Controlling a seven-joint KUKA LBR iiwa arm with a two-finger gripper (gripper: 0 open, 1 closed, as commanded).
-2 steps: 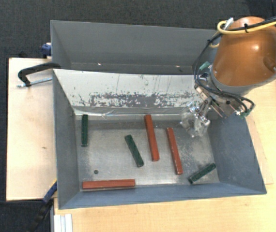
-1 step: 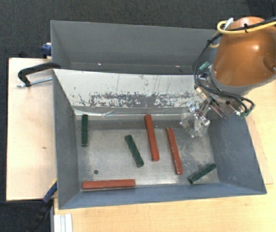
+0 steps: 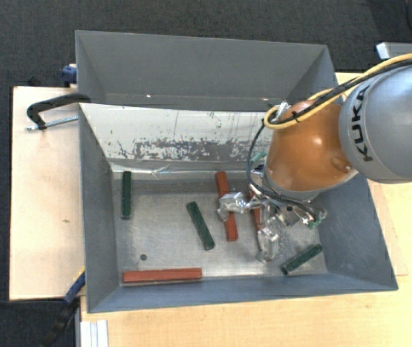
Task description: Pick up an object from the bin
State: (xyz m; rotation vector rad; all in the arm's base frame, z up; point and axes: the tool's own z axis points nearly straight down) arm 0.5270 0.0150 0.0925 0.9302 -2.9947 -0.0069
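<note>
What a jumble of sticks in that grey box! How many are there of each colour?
Green: 3 (left green stick, middle green stick, front-right green stick)
Red-brown: 3 (front red-brown stick, centre red-brown stick beside the gripper, red-brown stick between the gripper's fingers)
Total: 6 in plain sight; the gripper may hide more.

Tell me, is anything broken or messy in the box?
Nothing looks broken or spilled. The sticks just lie loose at different angles, like the green stick in the middle and the red bar by the near wall. Only the bin's back wall looks worn, with pale scratches.
</note>
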